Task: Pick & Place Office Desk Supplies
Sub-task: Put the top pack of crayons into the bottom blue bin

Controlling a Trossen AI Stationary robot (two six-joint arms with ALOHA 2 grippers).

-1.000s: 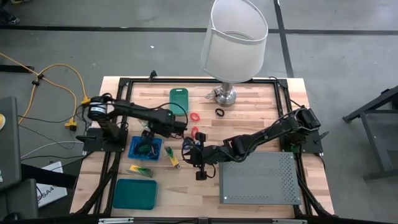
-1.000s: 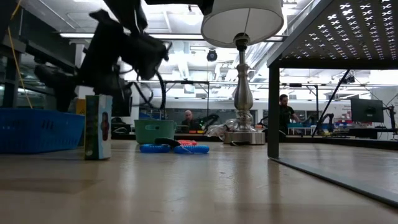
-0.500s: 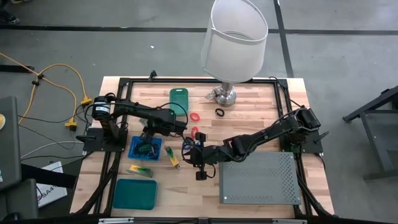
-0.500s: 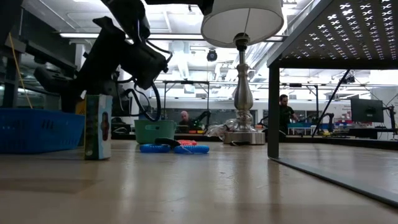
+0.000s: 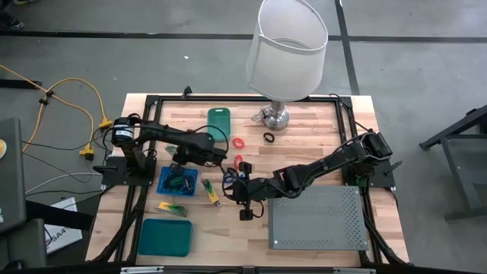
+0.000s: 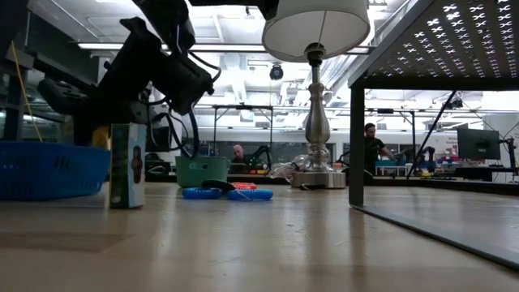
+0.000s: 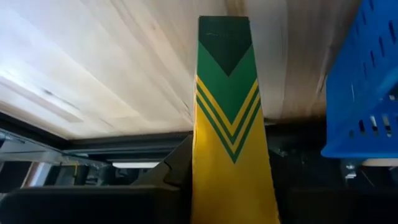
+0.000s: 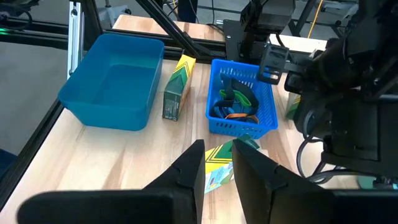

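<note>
Two hands | left hand (image 5: 181, 157): grips yellow-green box (image 7: 231, 124) beside blue basket (image 5: 164, 183); right hand (image 8: 217, 165): narrow gap | risk: box slips, misses basket.

Left gripper (image 5: 176, 156): fingertips hidden under arm in high view, lost in dark mass in low view.

Yellow-green box (image 7: 231, 130): near end cut off by left wrist picture's edge.

Second yellow-green box (image 8: 219, 163): partly hidden behind right gripper (image 8: 219, 177) fingers; grip unclear.

Blue basket (image 8: 268, 124): contents tangled, perhaps loops; one side hidden by left arm.

Lamp (image 6: 315, 32): shade top cut off in low view.
</note>
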